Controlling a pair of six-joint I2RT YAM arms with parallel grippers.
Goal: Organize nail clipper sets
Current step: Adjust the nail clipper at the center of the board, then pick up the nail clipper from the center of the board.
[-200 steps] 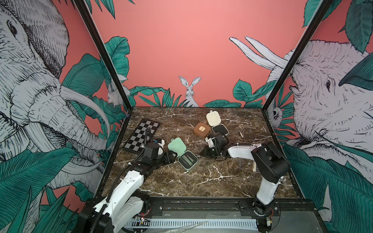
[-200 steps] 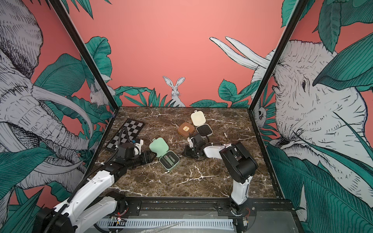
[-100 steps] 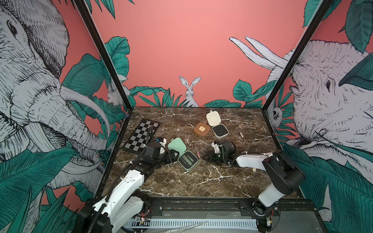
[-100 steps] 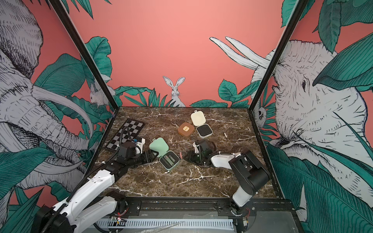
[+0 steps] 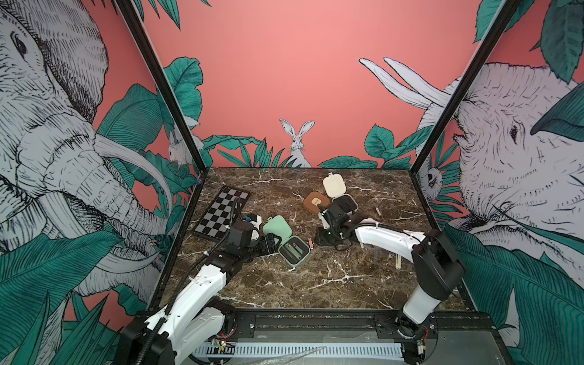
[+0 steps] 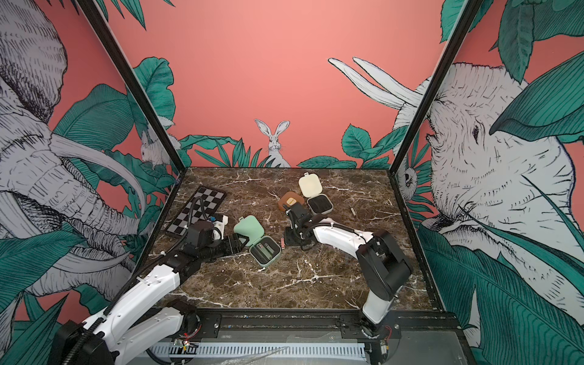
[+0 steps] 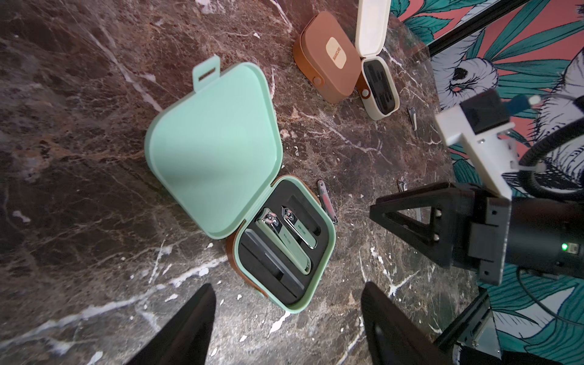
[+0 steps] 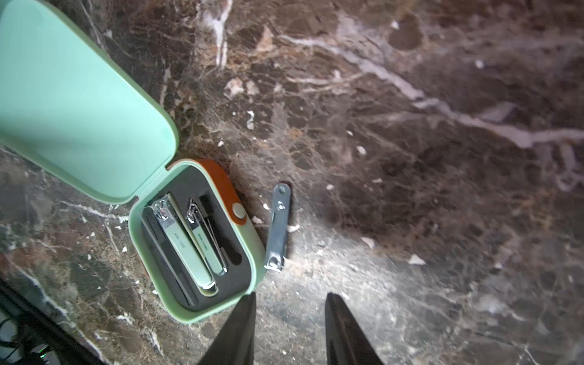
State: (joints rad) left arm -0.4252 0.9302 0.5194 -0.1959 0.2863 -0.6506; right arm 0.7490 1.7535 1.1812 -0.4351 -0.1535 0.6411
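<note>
The mint green case (image 5: 276, 229) (image 6: 249, 229) lies open left of centre, with two green clippers in its black insert (image 7: 284, 243) (image 8: 196, 240). A slim metal clipper (image 5: 311, 243) (image 6: 282, 243) (image 7: 327, 202) (image 8: 278, 227) lies loose on the marble against the case's right side. My left gripper (image 5: 271, 245) (image 7: 287, 286) is open, its fingertips either side of the case's near corner. My right gripper (image 5: 319, 238) (image 8: 290, 295) is open and empty, just short of the loose clipper. Behind it sit the shut brown case (image 5: 316, 201) (image 7: 328, 57) and the open cream case (image 5: 333, 186) (image 6: 310, 186).
A black-and-grey checkerboard (image 5: 221, 211) (image 6: 196, 210) lies at the back left. A small metal tool (image 5: 377, 211) (image 6: 352, 210) lies on the marble at the right, and a cream stick (image 5: 397, 262) beside the right arm. Walls close in three sides.
My right gripper has opened, and the slim clipper now lies bare beside the mint case. The right arm drew back toward the front, then came in again. The left arm has not moved.
</note>
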